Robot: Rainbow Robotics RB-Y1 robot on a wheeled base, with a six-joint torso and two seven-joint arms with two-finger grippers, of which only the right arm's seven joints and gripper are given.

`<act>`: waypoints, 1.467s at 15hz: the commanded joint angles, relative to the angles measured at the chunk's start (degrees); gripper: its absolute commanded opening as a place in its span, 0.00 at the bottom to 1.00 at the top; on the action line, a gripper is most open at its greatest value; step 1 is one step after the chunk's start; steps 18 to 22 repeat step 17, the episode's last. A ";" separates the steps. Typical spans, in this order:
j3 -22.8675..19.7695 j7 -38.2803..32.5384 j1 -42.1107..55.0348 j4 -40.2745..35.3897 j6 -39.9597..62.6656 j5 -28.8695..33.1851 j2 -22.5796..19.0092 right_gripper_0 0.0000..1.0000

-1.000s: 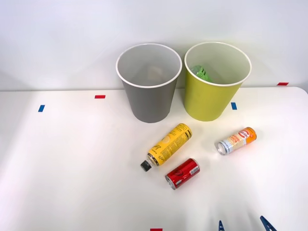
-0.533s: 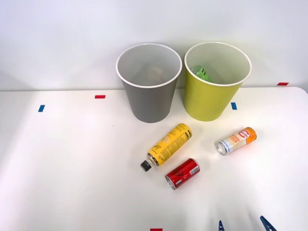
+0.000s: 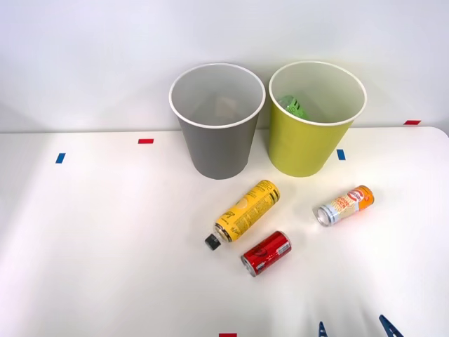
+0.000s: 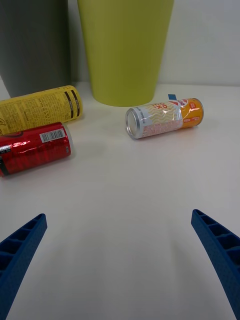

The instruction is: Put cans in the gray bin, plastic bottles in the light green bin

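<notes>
On the table (image 3: 105, 232), orange-and-white can (image 3: 344, 205) lying sideways, silver end toward robot

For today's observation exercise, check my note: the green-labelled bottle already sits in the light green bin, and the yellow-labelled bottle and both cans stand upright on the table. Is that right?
Not quite. The front view shows the yellow-labelled bottle, the red can and the orange-and-white can lying on their sides on the table, not upright. The green-labelled bottle is indeed in the light green bin.

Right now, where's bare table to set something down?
Bare: the whole left side from the gray bin and yellow bottle outward. Crowded: center, where the bottle and red can lie close; the orange can sits apart before the lime bin.
</notes>
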 commanded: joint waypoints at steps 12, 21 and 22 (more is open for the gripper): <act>0.00 0.00 0.00 0.00 0.00 0.00 0.00 1.00; 0.00 0.00 0.00 0.00 0.00 0.00 0.00 1.00; 0.00 0.00 0.00 0.00 0.00 0.00 0.00 1.00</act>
